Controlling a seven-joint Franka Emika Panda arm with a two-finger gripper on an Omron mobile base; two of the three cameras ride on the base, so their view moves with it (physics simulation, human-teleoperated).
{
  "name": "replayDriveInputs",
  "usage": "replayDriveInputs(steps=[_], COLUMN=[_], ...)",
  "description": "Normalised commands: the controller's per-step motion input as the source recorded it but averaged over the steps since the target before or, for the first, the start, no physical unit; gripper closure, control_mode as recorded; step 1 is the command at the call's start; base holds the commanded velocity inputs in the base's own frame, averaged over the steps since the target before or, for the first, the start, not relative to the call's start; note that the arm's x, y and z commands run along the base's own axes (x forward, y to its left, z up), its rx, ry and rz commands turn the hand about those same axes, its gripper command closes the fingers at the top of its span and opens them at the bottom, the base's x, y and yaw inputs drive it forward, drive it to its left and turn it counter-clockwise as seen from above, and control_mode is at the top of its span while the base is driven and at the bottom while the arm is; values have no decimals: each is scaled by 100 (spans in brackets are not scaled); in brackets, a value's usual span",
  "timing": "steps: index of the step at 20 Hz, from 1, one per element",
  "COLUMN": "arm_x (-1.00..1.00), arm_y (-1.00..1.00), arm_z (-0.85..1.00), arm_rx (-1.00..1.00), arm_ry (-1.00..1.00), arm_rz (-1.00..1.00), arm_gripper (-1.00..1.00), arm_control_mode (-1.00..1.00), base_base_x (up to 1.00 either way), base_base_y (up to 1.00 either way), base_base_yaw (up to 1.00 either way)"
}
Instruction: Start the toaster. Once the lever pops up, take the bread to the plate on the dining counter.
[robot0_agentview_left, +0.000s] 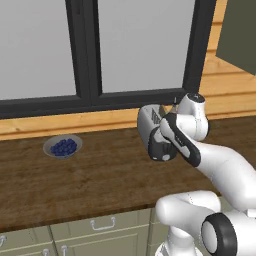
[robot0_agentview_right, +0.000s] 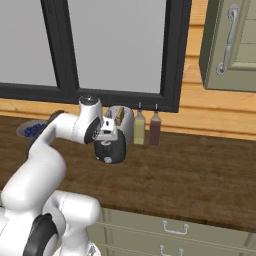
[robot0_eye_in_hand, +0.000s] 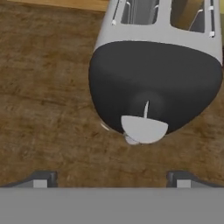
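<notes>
A grey bowl of blueberries (robot0_agentview_left: 63, 147) is sitting at the far left of the wooden worktop (robot0_agentview_left: 90, 180), well apart from the toaster (robot0_agentview_left: 150, 131), with bare wood lying open between them and the front edge running clear above the cabinet drawers (robot0_agentview_left: 100, 225). The toaster is standing near the back wall under the dark window frame (robot0_agentview_left: 90, 100), its dark end panel (robot0_eye_in_hand: 153, 83) facing the arm. The gripper (robot0_eye_in_hand: 111, 178) is hovering just in front of that panel, jaws spread wide and holding nothing. The lever (robot0_eye_in_hand: 144, 128) is showing pale, low on the panel. The bread (robot0_eye_in_hand: 188, 13) is sitting in the right slot, golden-tan. Two bottles (robot0_agentview_right: 146, 128) are standing just right of the toaster, with open worktop beyond.
</notes>
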Motion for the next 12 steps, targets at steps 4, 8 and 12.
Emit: replayDriveInputs(steps=[4,8,12], arm_x=[43,42,38], arm_y=[0,-5,-6], arm_z=[-19,-22,-21], arm_rx=[0,0,0], arm_ry=[0,1,1], arm_rz=[0,0,0], arm_gripper=[-100,-100,-100], arm_control_mode=[-100,-100,-100], base_base_x=[0,0,0], base_base_y=[0,0,0], base_base_yaw=[0,0,0])
